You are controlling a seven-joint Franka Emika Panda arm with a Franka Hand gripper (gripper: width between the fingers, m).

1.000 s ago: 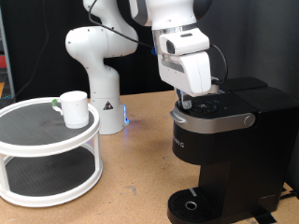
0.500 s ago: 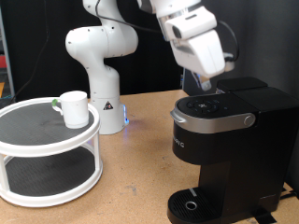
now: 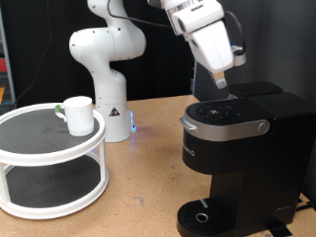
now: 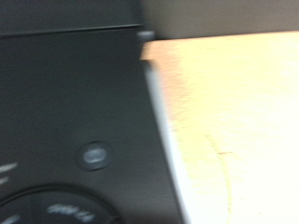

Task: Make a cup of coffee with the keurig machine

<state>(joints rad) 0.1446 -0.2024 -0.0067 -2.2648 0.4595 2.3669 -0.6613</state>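
The white cup [image 3: 77, 115] stands on the top shelf of a round white two-tier stand [image 3: 51, 160] at the exterior view's left. The black keurig machine [image 3: 242, 158] stands at the exterior view's right, its lid down, its round control panel [image 3: 219, 113] on top. My gripper [image 3: 221, 84] hangs tilted a little above the back of the machine's top, apart from it. Nothing shows between its fingers. The wrist view, blurred, shows the machine's black top [image 4: 75, 112] with a round button [image 4: 92, 155] and the wooden table [image 4: 243, 131] beside it; the fingers do not show there.
The robot's white base [image 3: 104, 74] stands at the back middle of the wooden table [image 3: 143, 188]. The machine's drip tray [image 3: 202, 215] sits at the exterior view's bottom. A dark wall lies behind.
The gripper has risen off the machine's top and swung up and towards the exterior view's right, tilting as it went. The cup and the machine have not moved.
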